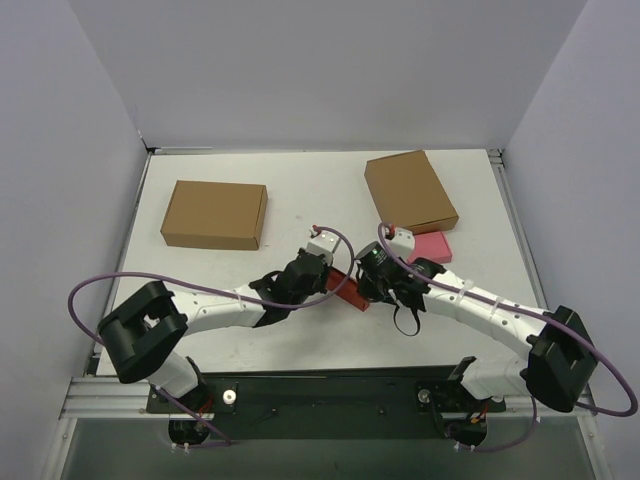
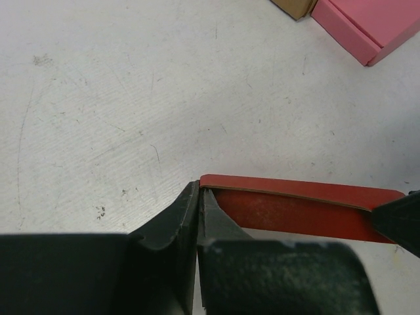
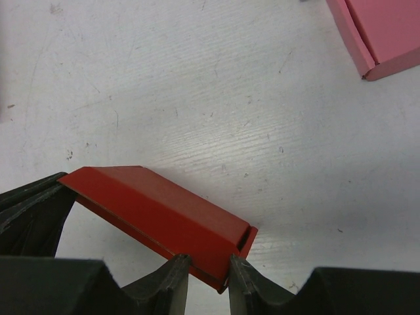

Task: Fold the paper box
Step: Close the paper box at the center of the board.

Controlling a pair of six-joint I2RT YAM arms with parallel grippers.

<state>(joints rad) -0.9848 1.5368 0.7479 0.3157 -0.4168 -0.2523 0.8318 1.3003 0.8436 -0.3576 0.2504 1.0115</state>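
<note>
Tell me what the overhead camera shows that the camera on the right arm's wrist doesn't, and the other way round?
Only the overhead view shows the left brown box and the right brown box at the back of the table, plus the left arm and right arm whole. Only the right wrist view shows, close up, the right gripper pinching one end of the red box, with a small gap at that corner. Both show the red box, the pink box and the white table.
</note>
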